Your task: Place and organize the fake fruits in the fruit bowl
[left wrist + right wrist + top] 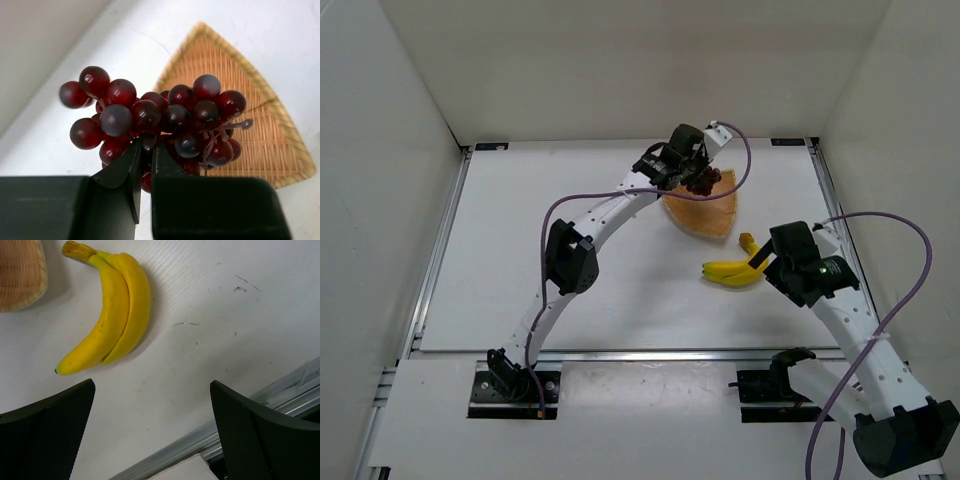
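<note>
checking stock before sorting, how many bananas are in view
2. Both bananas lie side by side on the table, joined as one bunch, just outside the bowl. The grapes hang over part of the bowl, so more could be hidden.

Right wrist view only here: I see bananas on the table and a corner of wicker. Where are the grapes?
Observer: The left claw is shut on the grapes.
Operator: Over the fruit bowl?
Observer: Yes, over its far corner in the top view; whether they touch it is unclear.
Operator: Anything lying in it?
Observer: No fruit shows on the wicker that is visible.
</note>
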{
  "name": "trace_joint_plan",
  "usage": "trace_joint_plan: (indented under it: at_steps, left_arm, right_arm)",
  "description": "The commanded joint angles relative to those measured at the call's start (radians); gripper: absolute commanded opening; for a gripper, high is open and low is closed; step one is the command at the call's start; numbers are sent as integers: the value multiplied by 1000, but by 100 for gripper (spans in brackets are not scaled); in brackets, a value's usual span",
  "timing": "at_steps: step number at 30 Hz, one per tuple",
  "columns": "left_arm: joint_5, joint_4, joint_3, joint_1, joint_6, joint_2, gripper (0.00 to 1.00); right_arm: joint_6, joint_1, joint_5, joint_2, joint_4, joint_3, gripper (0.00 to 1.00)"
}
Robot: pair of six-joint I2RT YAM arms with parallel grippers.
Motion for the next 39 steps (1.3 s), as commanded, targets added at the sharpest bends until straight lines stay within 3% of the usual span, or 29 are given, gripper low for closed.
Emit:
trace_joint_plan:
  at_steps: [1,8,10,12,19,25,27,29,32,33,36,39]
  left_arm:
    - [59,88,-15,-15,8,23,10]
    - [81,97,-74,-26,17,25,14]
    - [81,97,-111,-26,8,-6,43]
    - [68,97,-143,-26,-4,-52,100]
    - [-77,97,-332,-26,-1,-340,100]
    - [-226,79,-619,23,56,-653,100]
    - [-264,68,-732,57,95,-727,100]
    - [-286,45,-798,85,123,-833,100]
    - [-318,31,-913,152,152,-958,100]
    - [-327,19,-968,192,152,-986,100]
    - [-318,-18,-1066,281,143,-1086,100]
    - [-282,-59,-1113,371,123,-1158,100]
  right_arm:
    - [-36,-4,9,47,94,67,100]
    - [4,-33,-20,181,137,89,100]
    - [4,-57,-54,222,181,77,100]
    - [4,-82,-98,268,210,66,100]
    - [30,-107,-178,441,261,66,100]
    - [67,-107,-191,581,224,84,100]
    - [67,-107,-191,612,224,84,94]
    - [67,-107,-191,621,234,84,82]
    - [55,-107,-178,646,234,84,55]
    - [46,-107,-165,646,234,84,35]
    - [7,-107,-108,635,234,84,8]
    - [-59,-107,-28,615,177,138,0]
